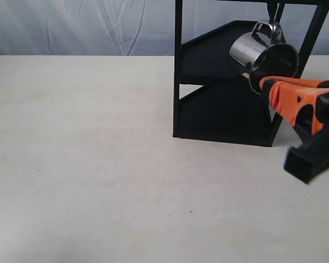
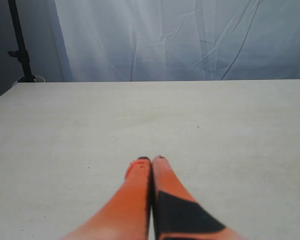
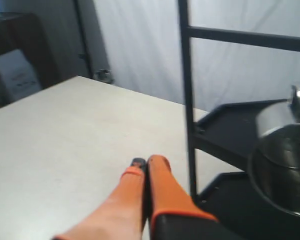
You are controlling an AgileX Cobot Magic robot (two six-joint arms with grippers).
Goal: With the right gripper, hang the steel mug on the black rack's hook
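Observation:
The steel mug [image 1: 266, 55] hangs tilted by its looped handle from the hook [image 1: 273, 13] under the black rack's [image 1: 178, 82] top bar, its open mouth facing down and forward. In the right wrist view the mug [image 3: 285, 160] shows beside a rack post [image 3: 186, 100]. My right gripper [image 1: 266, 85] is shut and empty, its orange fingers [image 3: 157, 185] pressed together in front of the mug's lower rim. Over bare table, my left gripper [image 2: 152, 161] is shut with nothing held; the exterior view does not show it.
The pale table [image 1: 88, 164] stretches wide to the left of the rack. A white curtain [image 1: 82, 27] hangs behind. A dark stand pole [image 2: 19, 42] rises at the table's far corner in the left wrist view.

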